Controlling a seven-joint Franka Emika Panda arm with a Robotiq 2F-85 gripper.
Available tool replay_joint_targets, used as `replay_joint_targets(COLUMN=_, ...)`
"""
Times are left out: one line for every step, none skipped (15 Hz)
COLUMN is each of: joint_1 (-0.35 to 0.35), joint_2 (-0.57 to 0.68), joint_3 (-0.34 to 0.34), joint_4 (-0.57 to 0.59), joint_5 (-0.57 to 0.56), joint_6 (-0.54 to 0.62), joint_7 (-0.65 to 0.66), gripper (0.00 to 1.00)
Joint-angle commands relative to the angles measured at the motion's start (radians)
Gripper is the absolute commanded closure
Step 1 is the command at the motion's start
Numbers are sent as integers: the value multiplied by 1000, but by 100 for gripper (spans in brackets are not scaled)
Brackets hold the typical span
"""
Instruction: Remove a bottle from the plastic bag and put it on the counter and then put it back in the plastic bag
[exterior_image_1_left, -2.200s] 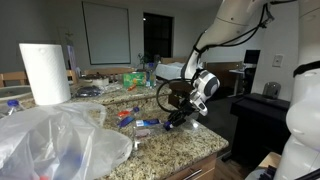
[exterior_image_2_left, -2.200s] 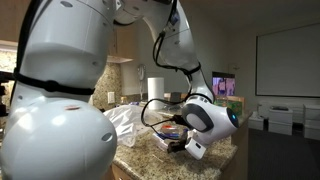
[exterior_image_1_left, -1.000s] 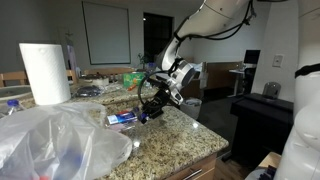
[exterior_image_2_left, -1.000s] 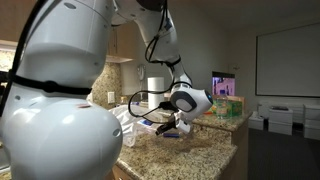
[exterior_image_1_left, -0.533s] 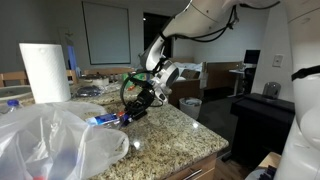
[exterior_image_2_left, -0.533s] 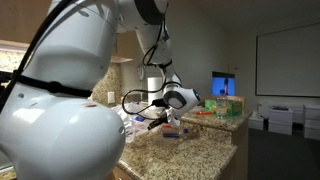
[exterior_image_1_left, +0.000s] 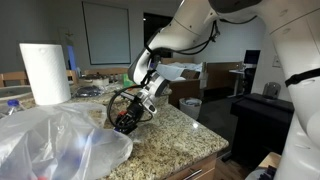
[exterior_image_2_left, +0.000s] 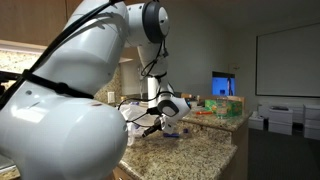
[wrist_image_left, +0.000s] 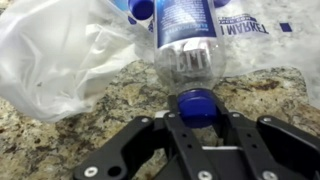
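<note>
Now the claw, clamped around the bottle at its cap, is arriving beside the bag after crossing the worktop; reinsertion is looking imminent.

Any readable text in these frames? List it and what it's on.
Only one word can be quoted with confidence.
Label on the bottle: white print on blue, too blurred to read.
White package beside it: dark capitals, right way up, reading "MARKET".
Lit screen in an exterior view: too small to read.

Exteriors sharing counter (wrist close above)
</note>
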Motion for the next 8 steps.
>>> replay_joint_targets(joint_1=13, joint_2=40, joint_3=25, joint_4=51, joint_5=53, joint_6=27, joint_7=-24, gripper=91)
replay_joint_targets(joint_1=16, joint_2=51, joint_3=33, joint_4=66, joint_5=64, joint_6=29, joint_7=-29, gripper=91)
replay_joint_targets(joint_1=21, joint_2=60, joint_3=39, joint_4=80, joint_5=73, joint_6=35, joint_7=-33, gripper=91)
replay_joint_targets(joint_1=27, joint_2=68, joint_3=42, joint_4=91, joint_5=82, joint_6=40, joint_7=-39, gripper=91)
replay_joint_targets(joint_1=34, joint_2=76, joint_3=45, joint_4=102, joint_5=83, joint_6=46, joint_7=-41, gripper=91)
replay_joint_targets(joint_1=41, joint_2=86, joint_3=47, joint_4=112, joint_5=80, joint_6=48, joint_7=-44, gripper=91)
replay_joint_targets(joint_1=44, joint_2=94, joint_3=51, joint_4=120, joint_5=80, joint_6=47, joint_7=-48, gripper=91)
replay_joint_targets(joint_1=46, joint_2=101, joint_3=54, joint_4=127, joint_5=82, joint_6=42, joint_7=-54, gripper=91)
